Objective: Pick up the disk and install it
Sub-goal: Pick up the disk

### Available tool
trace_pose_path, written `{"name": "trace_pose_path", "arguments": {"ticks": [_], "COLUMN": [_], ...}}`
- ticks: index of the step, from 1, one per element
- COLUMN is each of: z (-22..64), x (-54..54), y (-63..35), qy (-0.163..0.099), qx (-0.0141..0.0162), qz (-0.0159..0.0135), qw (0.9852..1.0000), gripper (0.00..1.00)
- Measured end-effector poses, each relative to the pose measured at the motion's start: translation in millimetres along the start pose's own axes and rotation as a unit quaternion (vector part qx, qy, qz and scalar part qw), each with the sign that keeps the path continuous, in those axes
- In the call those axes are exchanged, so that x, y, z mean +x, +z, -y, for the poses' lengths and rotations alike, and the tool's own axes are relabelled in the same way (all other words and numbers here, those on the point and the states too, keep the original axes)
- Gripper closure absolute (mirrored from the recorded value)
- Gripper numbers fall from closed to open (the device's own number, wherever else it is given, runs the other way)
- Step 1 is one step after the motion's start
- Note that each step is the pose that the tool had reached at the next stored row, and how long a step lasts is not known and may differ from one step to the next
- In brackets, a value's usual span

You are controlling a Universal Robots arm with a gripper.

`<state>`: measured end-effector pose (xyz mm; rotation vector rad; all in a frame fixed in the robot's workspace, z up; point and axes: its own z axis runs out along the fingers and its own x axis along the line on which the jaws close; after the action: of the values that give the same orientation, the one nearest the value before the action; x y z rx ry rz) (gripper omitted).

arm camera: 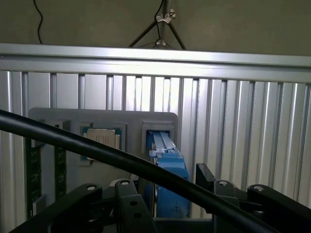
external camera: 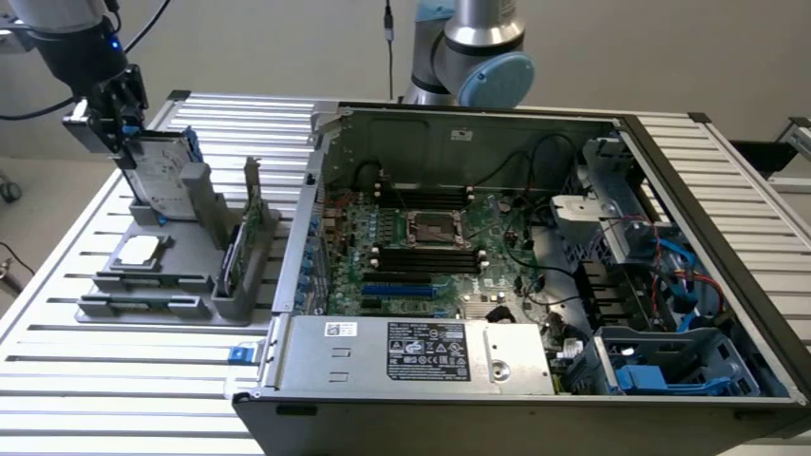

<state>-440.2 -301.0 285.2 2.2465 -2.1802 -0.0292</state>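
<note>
Silver-grey metal, white label, blue plastic rails: the disk (external camera: 161, 167) stands on edge in an upright slot at the far end of a matte grey plastic fixture (external camera: 152, 310), on the exterior view's left. Black gripper (external camera: 123, 133) hangs directly over the disk's top edge, jaws spread, one finger to each side of the blue rail. In the wrist view the fingers stand off the rail, so nothing is grasped. Same fixture holds a square silver processor chip (external camera: 137, 251) lying flat in a shallow pocket. A thin green-and-black memory stick (external camera: 241, 249) stands on edge in a narrow slot beside it. Fixture rests on a ribbed aluminium table (external camera: 102, 389). Just beside the fixture, toward the exterior view's right, an open computer case (external camera: 457, 119) lies on its side. Inside it: a green motherboard (external camera: 431, 237) with a square socket in the middle, a boxy grey power supply (external camera: 419, 347) with a printed label along the near edge, and a blue plastic drive bay (external camera: 659, 375) in the near corner. A thick black cable (arm camera: 97, 150) crosses the wrist view in front of the chip and the disk.
</note>
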Motion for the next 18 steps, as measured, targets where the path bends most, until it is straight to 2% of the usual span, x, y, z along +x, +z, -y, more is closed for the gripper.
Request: {"name": "trace_pose_path", "arguments": {"ticks": [3,4,11,18], "z": [0.1,0.1,0.1,0.1], "x": [0.0,0.0,0.1,0.0], "y": [0.1,0.1,0.5,0.8], "qy": [0.0,0.0,0.0,0.0], "qx": [0.0,0.0,-0.0001,-0.0001], "qz": [0.0,0.0,-0.0007,-0.0033], "qw": [1.0,1.0,1.0,1.0], "gripper": [0.46,0.53,0.53,0.53]}}
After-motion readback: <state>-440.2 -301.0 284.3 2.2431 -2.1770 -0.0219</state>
